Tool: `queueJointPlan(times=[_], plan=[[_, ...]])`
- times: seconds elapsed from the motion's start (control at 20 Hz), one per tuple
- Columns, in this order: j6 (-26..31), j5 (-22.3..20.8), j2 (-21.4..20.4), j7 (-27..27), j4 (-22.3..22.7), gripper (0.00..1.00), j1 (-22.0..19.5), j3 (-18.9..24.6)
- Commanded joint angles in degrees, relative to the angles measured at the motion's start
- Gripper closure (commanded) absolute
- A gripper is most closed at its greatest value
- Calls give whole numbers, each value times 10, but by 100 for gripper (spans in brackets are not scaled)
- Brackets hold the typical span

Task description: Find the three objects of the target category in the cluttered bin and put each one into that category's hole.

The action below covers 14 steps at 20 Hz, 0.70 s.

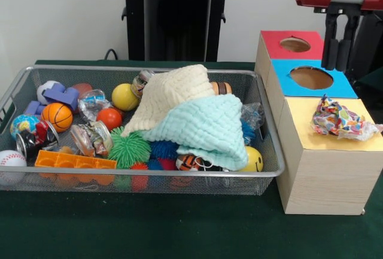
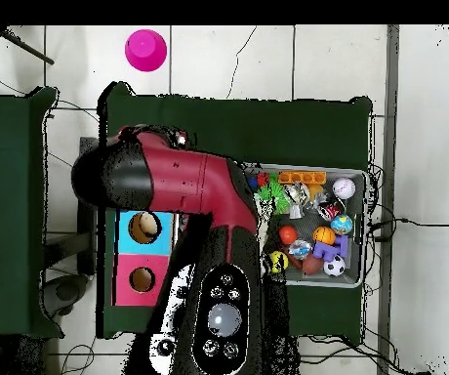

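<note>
Though hung well away from the blue hole [image 1: 311,78], gripper [image 1: 337,67] carrying nothing, fingers drawn nearly together.
Crumpled patterned wrapper [image 1: 341,120] resting on top of the yellow box [image 1: 323,175], likely over its hole and not yet through; similar crinkly packets [image 1: 93,136] waiting in the wire bin [image 1: 143,174], perhaps more under the cream cloth [image 1: 170,94] and mint cloth [image 1: 206,124]. Shown from the front only: wrapper, cloths. From overhead, arm [image 2: 189,181] masking both; pink cup [image 2: 145,49] off the table.

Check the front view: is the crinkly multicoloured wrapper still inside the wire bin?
No. The multicoloured wrapper lies on the yellow top of the box, outside the wire bin.
</note>
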Motion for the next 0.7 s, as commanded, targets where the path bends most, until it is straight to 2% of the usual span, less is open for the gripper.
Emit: queueJointPlan(times=[0.05,0.4,0.7], plan=[[-36,-18,23,56,78,100,-25,56],[-60,7,29,92,102,100,-29,74],[-33,46,29,120,110,100,-30,83]])
